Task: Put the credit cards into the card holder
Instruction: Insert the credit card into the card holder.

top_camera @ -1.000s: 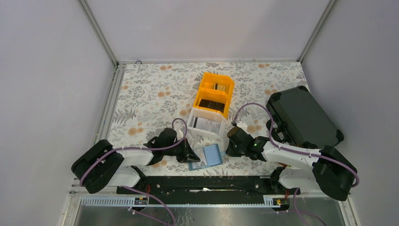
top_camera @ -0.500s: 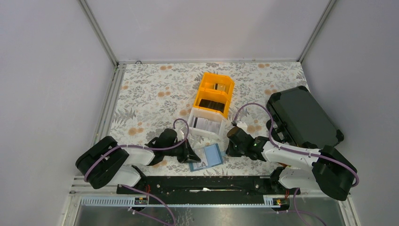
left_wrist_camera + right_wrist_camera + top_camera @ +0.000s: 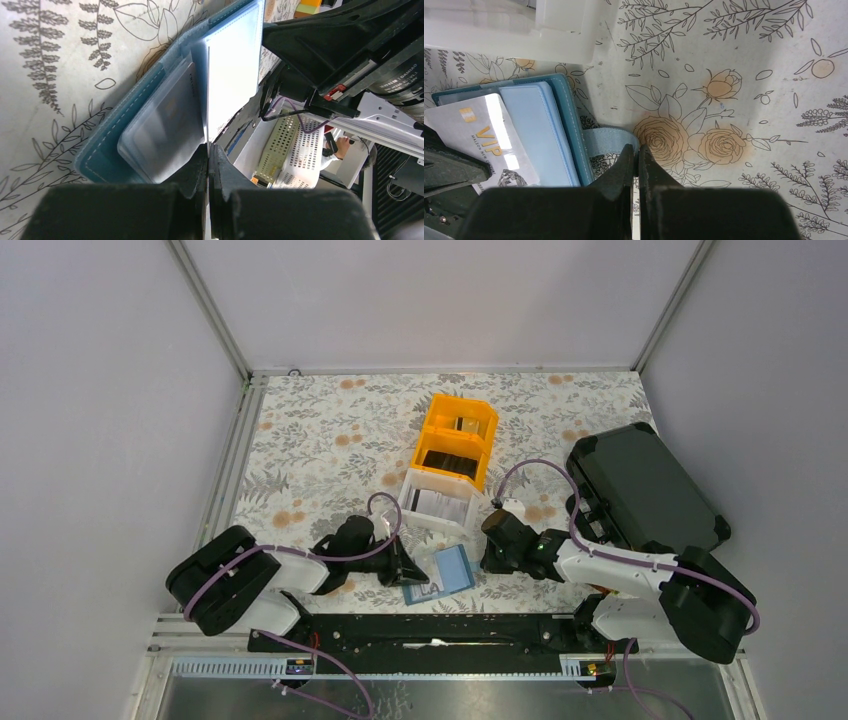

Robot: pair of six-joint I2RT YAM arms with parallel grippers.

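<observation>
Teal soft-sided card holder (image 3: pixel 452 566), lying open and flat on the floral bench (image 3: pixel 320 440) at 6 o'clock of the white bin (image 3: pixel 436 519), pale blue pocket leaves uppermost. Right hand (image 3: pixel 634 150), at 3 o'clock of the holder: fingers clenched on the holder's side tab (image 3: pixel 606 142), apparently to pin the holder so it cannot slide while a card is pushed in. Left hand (image 3: pixel 209 150), at 9 o'clock of the holder: fingers pinched on the near edge of a pale card (image 3: pixel 471 132) marked VIP, which lies across the open leaves. The low, flat hold suits sliding it under a pocket lip, though whether it has entered one cannot be told. A grey card (image 3: pixel 165 117) shows inside a clear sleeve (image 3: pixel 132 150) of the holder. Further credit cards (image 3: pixel 447 462), dark, sit in the orange bins (image 3: pixel 466 400) at 12 o'clock of the white bin, with pale ones (image 3: pixel 441 502) in the white bin itself. Black hard case (image 3: pixel 640 490) at 3 o'clock on the bench, well apart from the holder. Judged stage: one insertion in hand, most cards not yet moved.
</observation>
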